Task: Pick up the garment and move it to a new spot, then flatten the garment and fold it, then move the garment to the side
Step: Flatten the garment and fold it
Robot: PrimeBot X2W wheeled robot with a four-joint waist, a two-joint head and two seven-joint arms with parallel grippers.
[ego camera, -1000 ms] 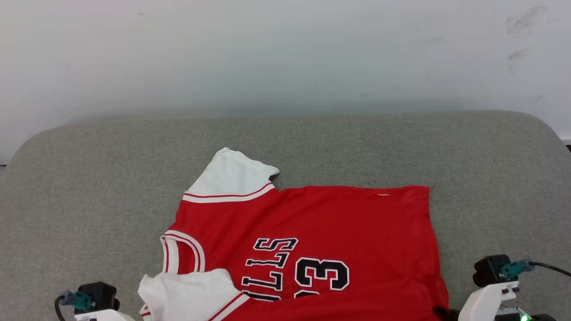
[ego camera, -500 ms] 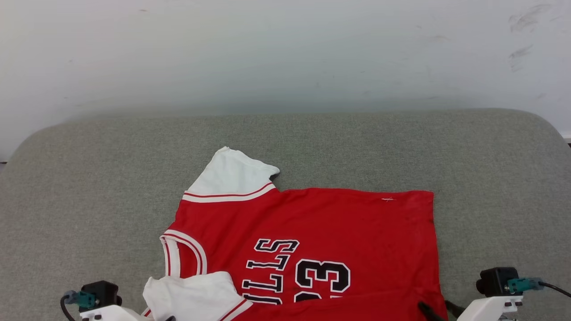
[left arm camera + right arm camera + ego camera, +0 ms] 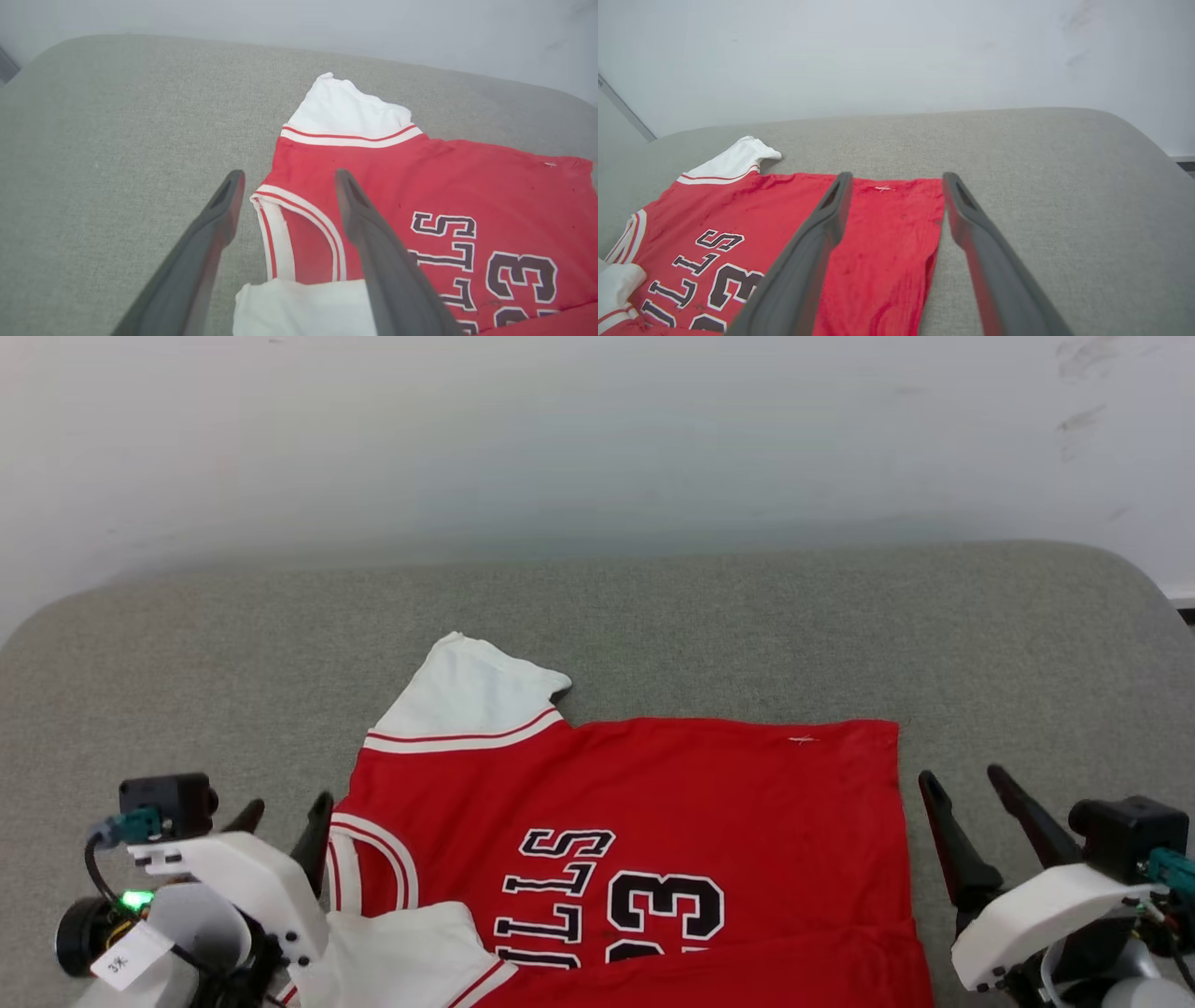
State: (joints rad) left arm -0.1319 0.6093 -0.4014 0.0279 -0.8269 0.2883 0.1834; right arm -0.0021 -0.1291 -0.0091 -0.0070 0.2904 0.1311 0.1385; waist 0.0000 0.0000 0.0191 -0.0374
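Observation:
The garment (image 3: 653,803) is a red jersey with black "BULLS 23" print, lying spread sideways on the grey cushion, collar to the left. One white sleeve (image 3: 467,695) points away from me. The other (image 3: 401,952) lies folded in at the near left. A red fold along the near edge covers the bottom of the print. My left gripper (image 3: 288,810) stands open just beside the collar (image 3: 299,224), holding nothing. My right gripper (image 3: 962,777) is open just past the hem's right edge (image 3: 936,219), also holding nothing. In the right wrist view its left finger (image 3: 817,242) hangs over the red cloth.
The grey cushioned surface (image 3: 187,663) reaches well beyond the jersey to the left, right and far side. Its rounded corners show at far left and far right (image 3: 1130,579). A white wall (image 3: 597,429) rises behind it.
Both grippers have opened, let go of the garment's near edge and come up into the head view beside it. The jersey now lies still on the cushion; the head camera has shifted slightly.

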